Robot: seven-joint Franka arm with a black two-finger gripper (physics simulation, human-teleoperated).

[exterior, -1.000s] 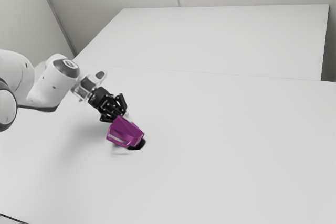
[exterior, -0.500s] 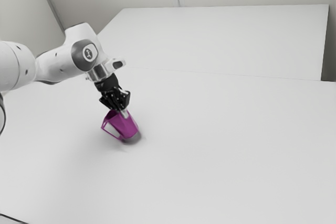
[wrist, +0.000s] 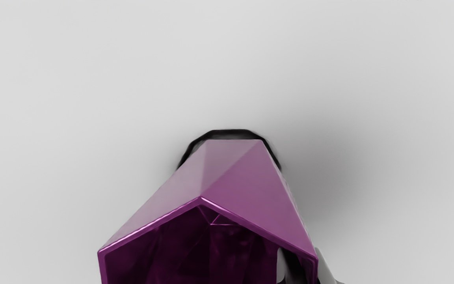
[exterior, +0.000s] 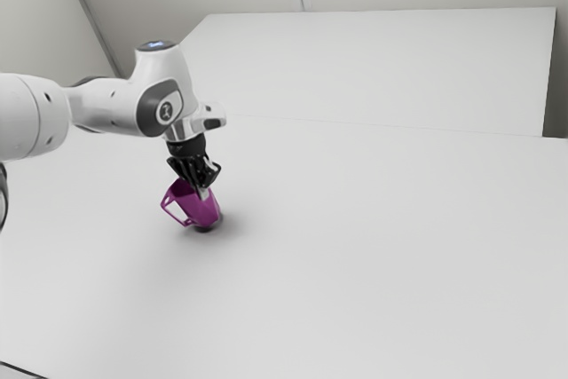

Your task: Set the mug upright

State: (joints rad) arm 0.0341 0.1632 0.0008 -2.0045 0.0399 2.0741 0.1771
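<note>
Presently, the black two-finger gripper pinches one wall of the faceted, glossy purple mug, tilted above the flat white table, handle toward the exterior view's left.

The white arm reaches in from the exterior view's left, wrist bent, claw pointing steeply down, fingers close together.

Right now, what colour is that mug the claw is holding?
The mug is purple, with a black base; the wrist view shows it best.
</note>
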